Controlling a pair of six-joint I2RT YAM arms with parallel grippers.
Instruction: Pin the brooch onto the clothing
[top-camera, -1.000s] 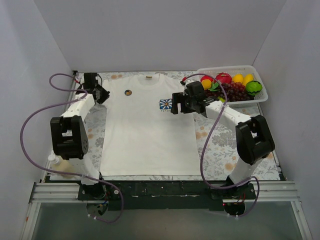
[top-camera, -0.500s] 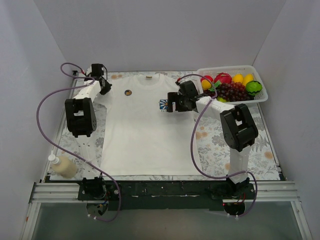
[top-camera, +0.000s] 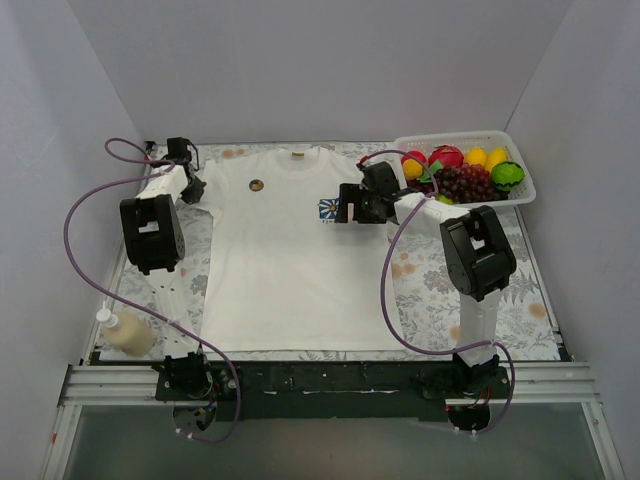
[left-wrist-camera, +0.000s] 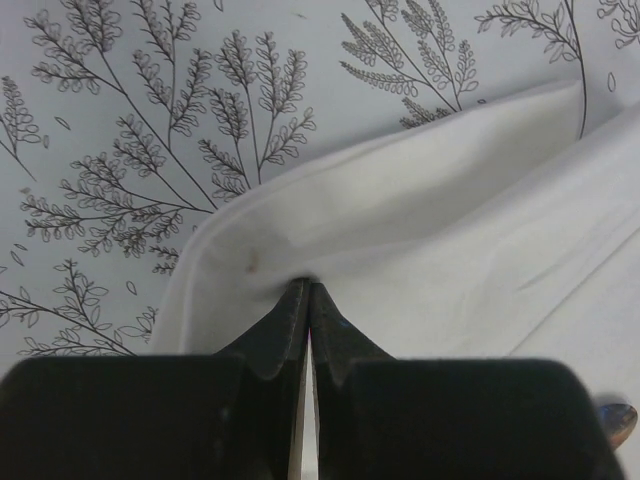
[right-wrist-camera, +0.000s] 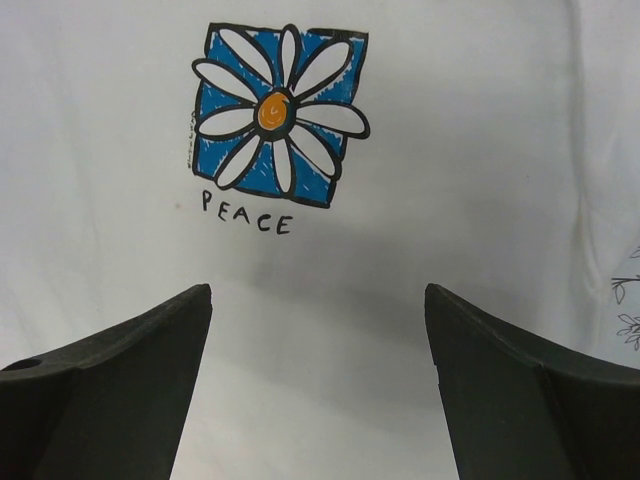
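The clothing (top-camera: 290, 260), a white T-shirt, lies flat on the table. A small round dark brooch (top-camera: 256, 185) sits on its chest, left of the collar. On the other side of the chest is a blue square daisy print (right-wrist-camera: 280, 112) with PEACE written under it. My right gripper (top-camera: 346, 212) hovers just right of that print, and its wide open jaws (right-wrist-camera: 320, 300) frame bare white cloth. My left gripper (top-camera: 190, 190) is at the shirt's left sleeve. It is shut, its tips (left-wrist-camera: 308, 285) pressed into the sleeve's fold (left-wrist-camera: 400, 230).
A white basket (top-camera: 520, 195) of plastic fruit stands at the back right, close behind the right arm. A small bottle (top-camera: 125, 335) stands at the near left table edge. The floral tablecloth (left-wrist-camera: 150, 120) shows around the shirt.
The left gripper came down to the sleeve. The right arm folded upright and its gripper came down beside the daisy print.
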